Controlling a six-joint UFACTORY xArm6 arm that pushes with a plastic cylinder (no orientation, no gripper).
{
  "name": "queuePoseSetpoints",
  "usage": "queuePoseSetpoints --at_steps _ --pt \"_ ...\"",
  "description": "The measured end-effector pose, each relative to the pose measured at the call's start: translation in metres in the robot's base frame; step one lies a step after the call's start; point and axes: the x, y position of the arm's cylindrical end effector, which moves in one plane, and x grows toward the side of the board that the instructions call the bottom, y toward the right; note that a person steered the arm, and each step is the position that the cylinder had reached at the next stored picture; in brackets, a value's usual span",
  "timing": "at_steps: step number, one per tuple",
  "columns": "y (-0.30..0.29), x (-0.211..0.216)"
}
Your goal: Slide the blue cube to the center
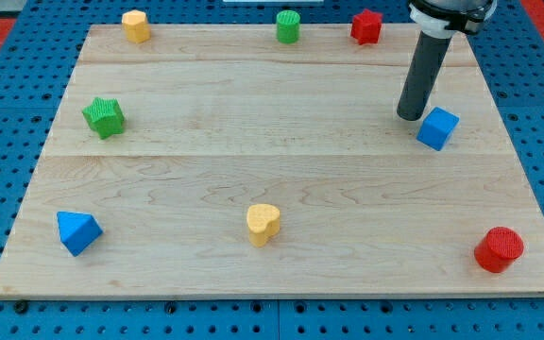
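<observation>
Scanning from the view's left, we take the blue cube [437, 127] as our landmark and place everything on the pale wooden worktop [281, 170] against it. Farthest to its left and well below it, a blue wedge-like block [77, 231] sits near the worktop's lower left corner. A green star [104, 116] lies far to the cube's left at nearly the same height, and a yellow block [136, 25], its shape hard to make out, stands far left and above, near the top edge. A yellow heart [263, 224] rests left of the cube and below it. A green cylinder [288, 26] is up and to the left of the cube, and a red star-like block [366, 26] is above it, slightly left. We carry no hand, only a dark rod, so nothing is held; my tip [410, 115] stands just beside the cube's upper left side, touching or nearly so, we cannot tell which. The cube itself sits toward the worktop's right edge, well off its middle. A red cylinder [499, 249] lies below the cube and to its right.
</observation>
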Motion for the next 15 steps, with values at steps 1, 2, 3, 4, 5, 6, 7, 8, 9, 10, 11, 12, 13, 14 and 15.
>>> queuePoseSetpoints --at_steps 1,2,3,4,5,6,7,8,9,10,11,12,13,14,15 --pt "0.0 0.0" --pt "0.0 0.0" --pt "-0.001 -0.003" --pt "-0.001 0.0" --pt "0.002 0.001" --pt "0.009 0.002" --pt "0.012 -0.014" --pt "0.018 -0.024" --pt "0.014 -0.045" --pt "0.014 -0.058" --pt "0.024 -0.054" --pt "0.026 -0.054" --pt "0.044 -0.045" --pt "0.054 -0.025" --pt "0.048 -0.024"
